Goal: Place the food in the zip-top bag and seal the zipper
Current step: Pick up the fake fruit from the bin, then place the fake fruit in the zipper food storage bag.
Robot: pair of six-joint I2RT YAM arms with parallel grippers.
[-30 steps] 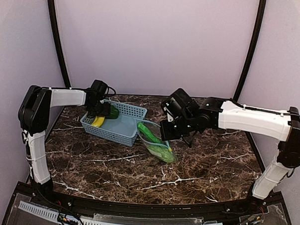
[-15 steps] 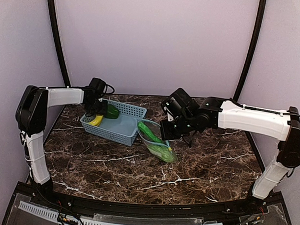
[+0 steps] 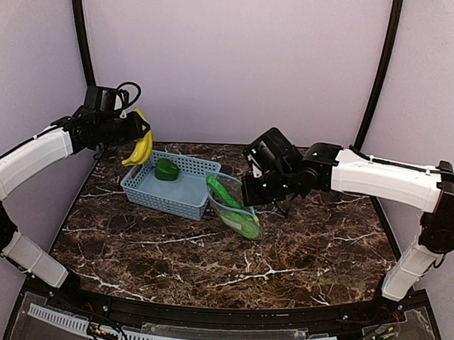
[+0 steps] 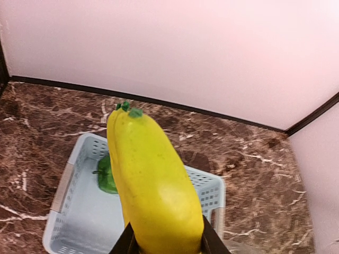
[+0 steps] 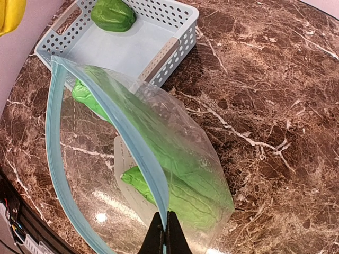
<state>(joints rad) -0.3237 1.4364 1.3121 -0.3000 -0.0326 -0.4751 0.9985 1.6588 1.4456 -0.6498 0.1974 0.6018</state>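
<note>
1. Since a second ago the left gripper (image 3: 132, 128) has lifted the banana (image 3: 141, 145) out of the basket (image 3: 165, 200). It now hangs high above the basket's left end, with the jaws partly closed around the middle part of the banana.
2. That grip leaves both ends sticking out. The long, smooth banana could swing or slip on the way right of the basket, then drop back in or onto the table (image 3: 208, 259).
3. The pepper (image 3: 165, 169) lies alone by the basket's far wall. It looks bulky, so it may jam in the bag's mouth later.
4. The bag (image 3: 236, 212) hangs just right of the basket with its mouth facing the basket. Two cucumbers (image 5: 180, 185) are already inside, one reaching close to the mouth.
5. The zipper (image 5: 53, 132) is unsealed and forms a slack loop. The banana could catch it and fold the mouth shut.
6. The right gripper (image 3: 248, 202), right of the basket, pinches the bag's rim with its jaws fully closed. A knock from the banana could pull the thin film free, and the bag would then sag and the cucumbers slide out.
</note>
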